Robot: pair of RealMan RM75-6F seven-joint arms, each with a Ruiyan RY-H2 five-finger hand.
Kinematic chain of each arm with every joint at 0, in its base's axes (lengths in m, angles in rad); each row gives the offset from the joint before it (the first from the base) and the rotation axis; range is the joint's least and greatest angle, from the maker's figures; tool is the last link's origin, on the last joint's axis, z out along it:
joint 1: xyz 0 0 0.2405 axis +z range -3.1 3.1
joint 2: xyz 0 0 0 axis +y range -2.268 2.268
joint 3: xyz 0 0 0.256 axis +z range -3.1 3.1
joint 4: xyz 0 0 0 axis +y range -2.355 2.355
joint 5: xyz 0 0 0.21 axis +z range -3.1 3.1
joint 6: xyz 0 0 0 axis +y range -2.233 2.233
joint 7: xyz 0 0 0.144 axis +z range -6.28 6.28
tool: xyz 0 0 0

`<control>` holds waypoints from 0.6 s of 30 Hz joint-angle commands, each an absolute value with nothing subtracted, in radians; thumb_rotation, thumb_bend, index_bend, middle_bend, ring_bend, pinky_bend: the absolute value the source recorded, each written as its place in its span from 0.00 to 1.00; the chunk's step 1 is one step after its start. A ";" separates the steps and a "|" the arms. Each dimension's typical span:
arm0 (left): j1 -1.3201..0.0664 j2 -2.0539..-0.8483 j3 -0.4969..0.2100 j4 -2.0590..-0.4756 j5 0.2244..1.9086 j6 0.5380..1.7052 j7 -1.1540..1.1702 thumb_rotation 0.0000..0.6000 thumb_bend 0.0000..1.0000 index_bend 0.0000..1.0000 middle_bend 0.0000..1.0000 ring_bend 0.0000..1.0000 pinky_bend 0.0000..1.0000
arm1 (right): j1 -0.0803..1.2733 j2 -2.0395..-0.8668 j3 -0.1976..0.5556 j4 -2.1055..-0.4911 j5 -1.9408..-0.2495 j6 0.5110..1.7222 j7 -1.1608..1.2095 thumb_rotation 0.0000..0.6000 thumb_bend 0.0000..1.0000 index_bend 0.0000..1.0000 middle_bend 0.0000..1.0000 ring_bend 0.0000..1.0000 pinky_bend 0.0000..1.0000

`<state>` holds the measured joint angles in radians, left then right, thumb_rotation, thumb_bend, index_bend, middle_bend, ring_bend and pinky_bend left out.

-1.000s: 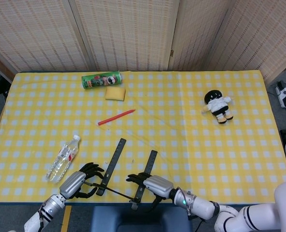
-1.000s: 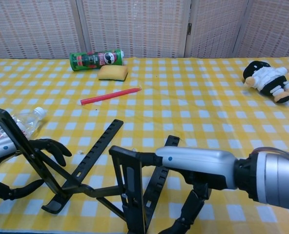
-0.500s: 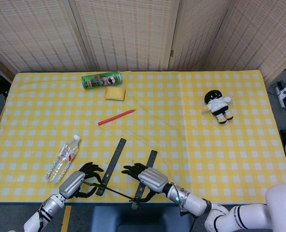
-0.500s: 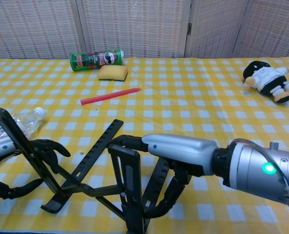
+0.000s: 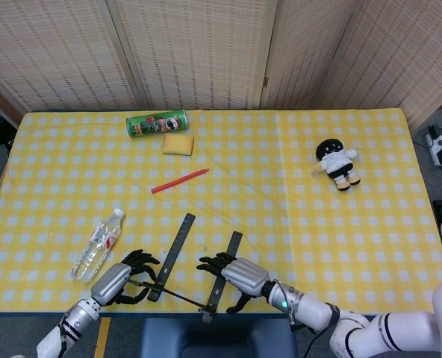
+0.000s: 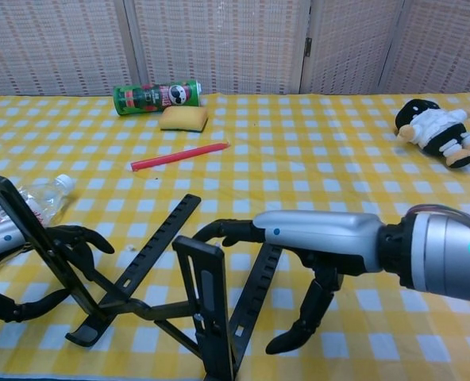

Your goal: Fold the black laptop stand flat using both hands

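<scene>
- The black laptop stand (image 6: 167, 294) is seen at the near edge of the table (image 5: 296, 194), still opened out: its two slotted rails lie on the checked cloth and its two support plates stand raised.
- Compared with half a second ago, the right hand (image 6: 298, 262) is drawn back from the right support plate; its fingers, then wrapped about that plate, are now spread and curved over the right rail with nothing gripped.
- The left hand (image 6: 36, 270) is kept where it was, its fingers curled round the left support plate.
- From this it is judged that the folding is not yet begun and that the right-hand hold is lost; a new grasp would be needed.
- On the green can (image 6: 157, 97) a printed label with a face is seen, but no wording can be read.
- On the water bottle (image 5: 98, 244) a red label band is seen; its text is too small to read.
</scene>
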<state>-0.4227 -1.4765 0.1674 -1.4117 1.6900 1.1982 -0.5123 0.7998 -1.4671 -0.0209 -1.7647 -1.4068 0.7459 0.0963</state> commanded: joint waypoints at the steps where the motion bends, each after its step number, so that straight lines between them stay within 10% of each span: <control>1: -0.424 -1.476 0.167 -1.414 1.689 1.196 -0.510 1.00 0.50 0.46 0.26 0.14 0.02 | 0.799 -1.474 -0.009 -1.754 -1.393 0.751 0.077 0.98 0.19 0.00 0.01 0.08 0.00; 18: -0.428 -1.474 0.162 -1.425 1.683 1.185 -0.498 1.00 0.50 0.46 0.26 0.14 0.02 | 0.809 -1.597 0.019 -1.654 -1.411 0.768 0.027 0.98 0.19 0.00 0.01 0.08 0.00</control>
